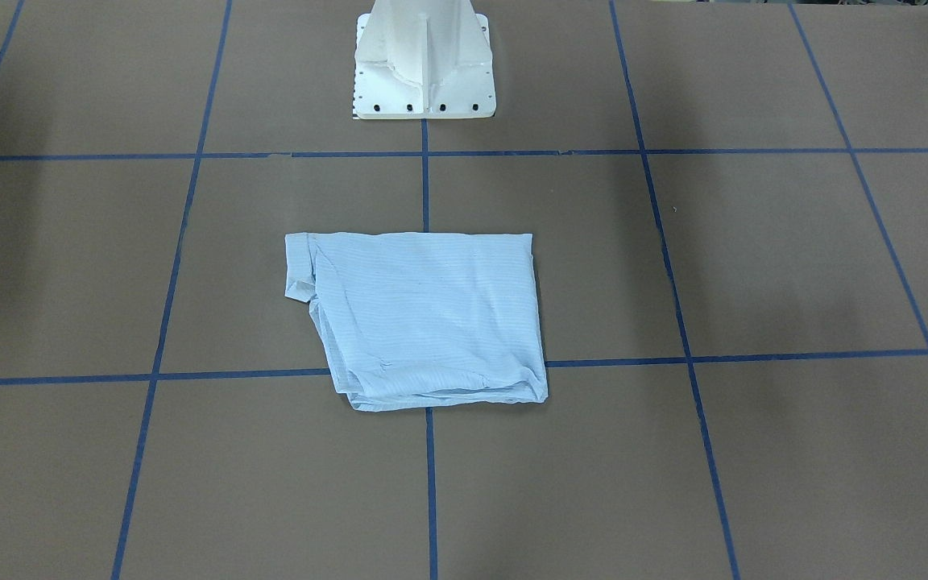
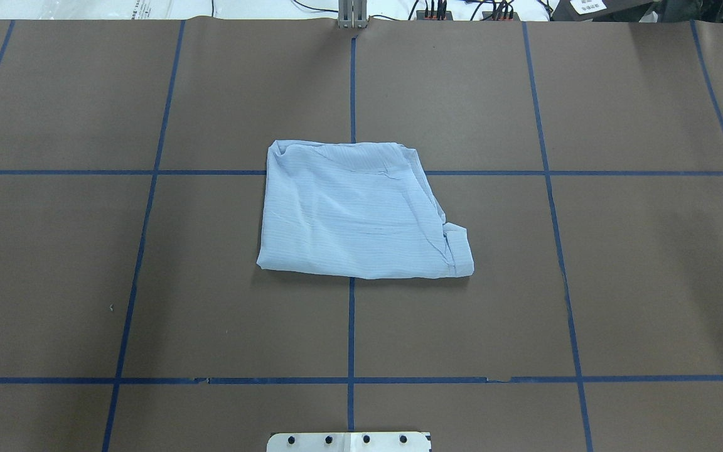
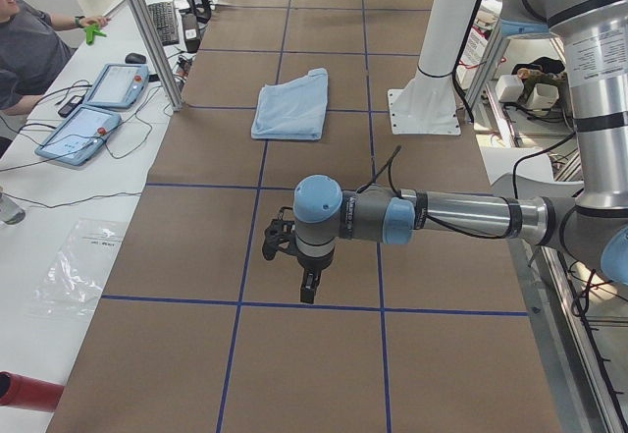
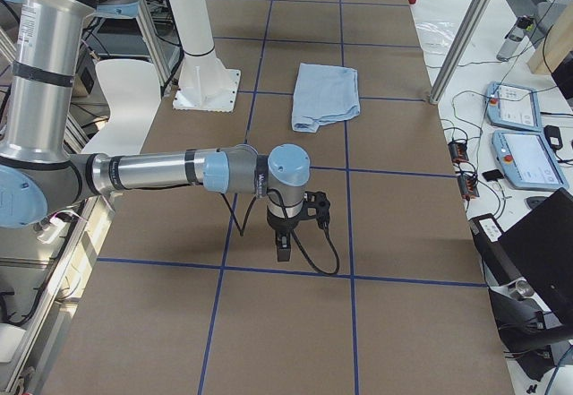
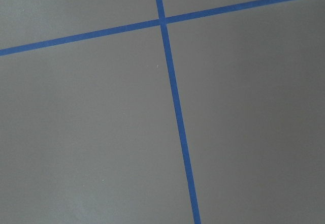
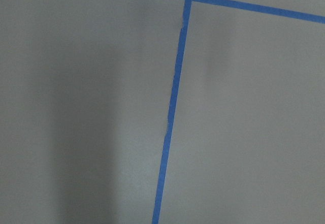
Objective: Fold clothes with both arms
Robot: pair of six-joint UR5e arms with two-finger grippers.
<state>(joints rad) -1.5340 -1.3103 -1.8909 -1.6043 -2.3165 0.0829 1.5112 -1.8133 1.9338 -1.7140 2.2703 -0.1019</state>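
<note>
- The left gripper (image 3: 308, 286) pointed down over the brown table (image 3: 324, 354), close to one end. It showed only from the side, so I could not tell if its fingers were apart or together.
- The right gripper (image 4: 284, 248) pointed down over the other end. I could not tell about its fingers either.
- Neither gripper touched the shirt (image 2: 355, 213).
- The light-blue shirt lay folded flat, almost a square, in the middle of the table, well apart from both grippers.
- It lay over a crossing of the blue tape lines (image 2: 350, 326), near the white base (image 1: 424, 64).
</note>
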